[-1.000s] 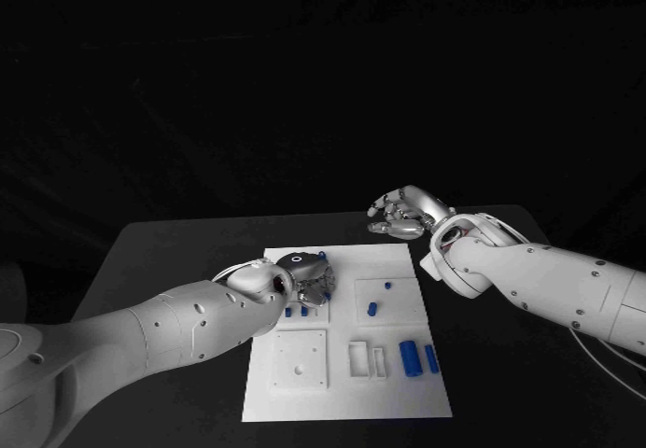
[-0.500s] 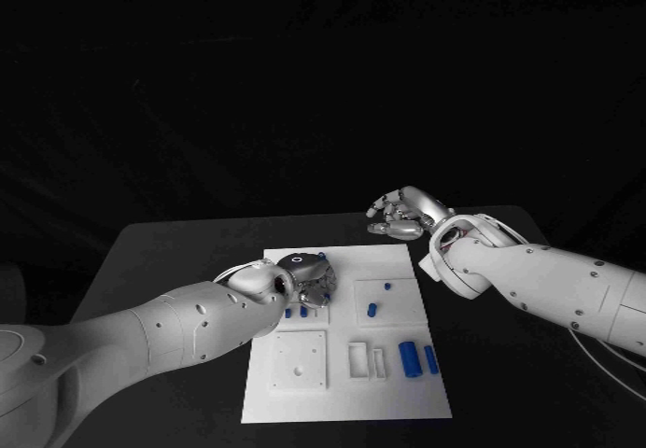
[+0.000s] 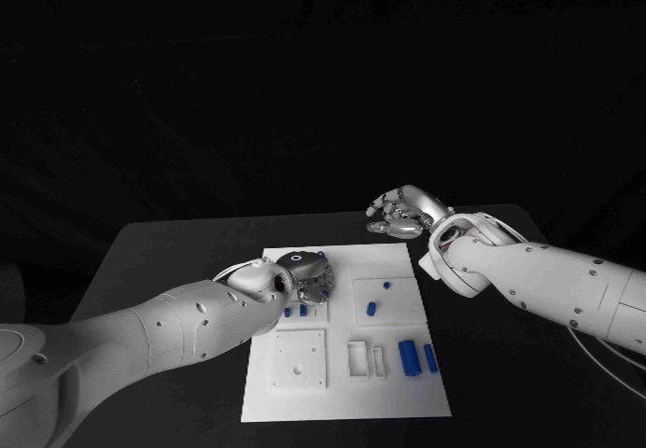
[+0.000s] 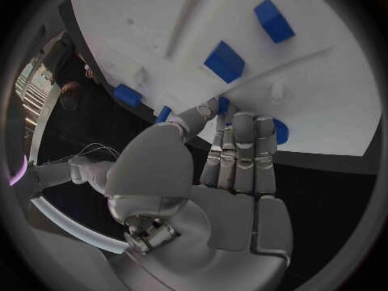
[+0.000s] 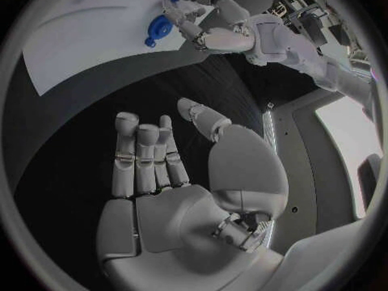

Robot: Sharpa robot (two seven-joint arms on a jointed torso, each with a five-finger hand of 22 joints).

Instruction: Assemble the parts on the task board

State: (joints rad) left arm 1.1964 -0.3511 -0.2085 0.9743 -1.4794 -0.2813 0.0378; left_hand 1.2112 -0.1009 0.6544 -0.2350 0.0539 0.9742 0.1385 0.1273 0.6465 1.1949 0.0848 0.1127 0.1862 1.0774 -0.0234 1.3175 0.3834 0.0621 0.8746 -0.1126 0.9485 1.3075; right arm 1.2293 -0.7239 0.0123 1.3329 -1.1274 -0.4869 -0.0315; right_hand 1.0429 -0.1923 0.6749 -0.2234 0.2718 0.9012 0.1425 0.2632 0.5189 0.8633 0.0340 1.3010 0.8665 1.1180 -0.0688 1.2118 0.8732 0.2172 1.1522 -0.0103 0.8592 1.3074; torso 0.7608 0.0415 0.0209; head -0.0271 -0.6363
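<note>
Parts lie nearest on the white task board (image 3: pixel 344 392): at its near right, two blue cylinders (image 3: pixel 408 357) rest side by side, the left one thicker, just right of a small white upright frame (image 3: pixel 366 359). To their left sits a white square plate (image 3: pixel 298 359) with small holes. Farther up the board, a short blue peg (image 3: pixel 371 307) stands in the right-hand square panel, with a smaller blue piece (image 3: pixel 386 284) beyond it. Two small blue pieces (image 3: pixel 295 312) sit just under the left hand.

Left hand (image 3: pixel 304 273) hangs over the board's far left part, its arm coming in low across the near left of the table (image 3: pixel 175 247). In the left wrist view its fingers (image 4: pixel 240 150) are curved and close together with the thumb brought in beside them, tips down at the board, and a bit of blue shows right at the fingertips; whether the hand pinches that piece or merely touches it cannot be told. Two blue blocks (image 4: pixel 224 61) lie on the board past the fingertips in that view.

Right hand (image 3: pixel 401 211) is held above the table's far edge, beyond the board's far right corner and well apart from the parts. Its fingers (image 5: pixel 145 155) are loosely spread, slightly curved, and hold nothing.
</note>
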